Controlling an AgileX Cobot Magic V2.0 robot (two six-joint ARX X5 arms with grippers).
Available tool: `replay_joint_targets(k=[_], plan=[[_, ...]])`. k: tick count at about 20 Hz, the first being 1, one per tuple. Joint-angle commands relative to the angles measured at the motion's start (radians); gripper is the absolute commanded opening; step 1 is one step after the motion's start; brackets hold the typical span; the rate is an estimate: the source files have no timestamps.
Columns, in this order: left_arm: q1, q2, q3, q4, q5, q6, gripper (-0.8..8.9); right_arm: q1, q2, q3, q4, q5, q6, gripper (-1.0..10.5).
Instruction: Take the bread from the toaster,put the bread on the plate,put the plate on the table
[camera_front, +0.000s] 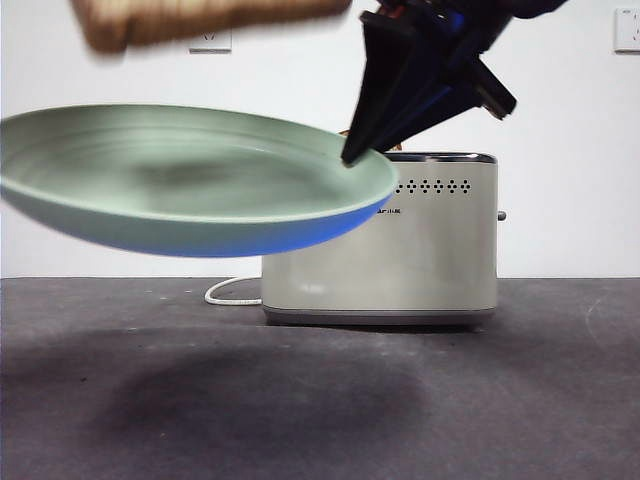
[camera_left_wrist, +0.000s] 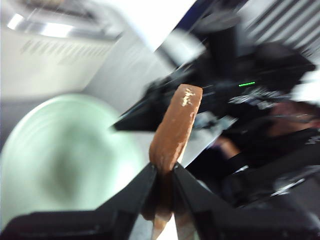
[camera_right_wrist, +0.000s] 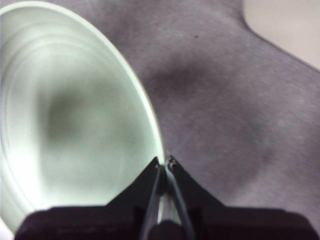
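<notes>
With the left gripper (camera_left_wrist: 162, 172) clamped on the bread (camera_left_wrist: 175, 127) above the plate (camera_front: 190, 180), which the right gripper (camera_right_wrist: 164, 165) pinches by its rim, lower the bread gently onto the plate's middle

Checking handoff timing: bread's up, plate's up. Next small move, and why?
Probably lower the left pincer so the bread comes down onto the plate. The slice is clamped above the plate's far side, not touching it, while the right pincer holds the plate by its rim, off the table. The plate's middle looks bare.
</notes>
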Motion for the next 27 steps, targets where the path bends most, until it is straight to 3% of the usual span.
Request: replay_joint_targets(k=[1, 13, 14, 17, 27], plan=[[0.017, 0.051, -0.001, -0.048, -0.014, 0.095, -0.08, 0.008, 0.001, -0.001, 0.016, 0.025, 0.031, -0.2], [0.075, 0.387, -0.001, -0.048, -0.055, 0.200, 0.03, 0.008, 0.001, -0.001, 0.016, 0.020, 0.024, -0.2], [0.075, 0.402, -0.001, -0.048, -0.072, 0.199, 0.41, 0.008, 0.001, -0.001, 0.016, 0.019, 0.023, -0.2], [0.075, 0.414, -0.001, -0.043, -0.087, 0.198, 3.88, 0.008, 0.001, -0.001, 0.014, -0.019, 0.023, -0.2], [0.075, 0.373, 0.121, -0.086, -0.072, 0.229, 4.14, 0.008, 0.001, -0.001, -0.018, -0.027, 0.027, -0.2]])
